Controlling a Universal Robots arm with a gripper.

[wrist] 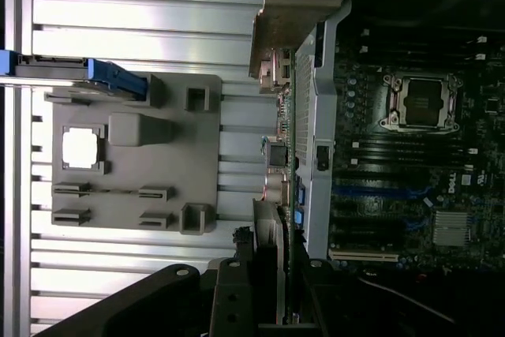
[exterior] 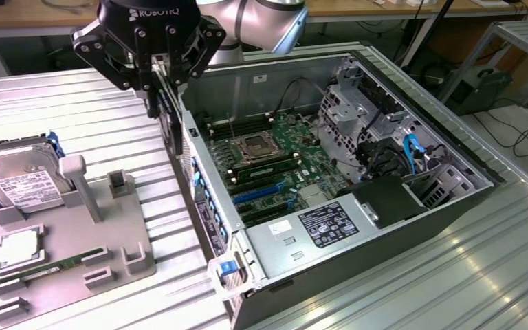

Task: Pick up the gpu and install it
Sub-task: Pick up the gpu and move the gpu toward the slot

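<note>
My gripper (exterior: 159,77), lettered ROBOTIQ, grasps the gpu (exterior: 163,103) edge-on at ten o'clock of the open computer case (exterior: 255,82).

Thin green gpu (exterior: 166,120) (wrist: 285,155), edge-on and upright, pinched at its upper edge in the claw (exterior: 159,93). Held clear of the worktop (exterior: 80,103), just outside the open computer case (exterior: 337,268), close along its side wall.

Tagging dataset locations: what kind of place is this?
Likely a robotics lab's PC-assembly cell: an open computer case with bare motherboard, a grey parts fixture with a hard drive, and the claw gripping the gpu.
</note>
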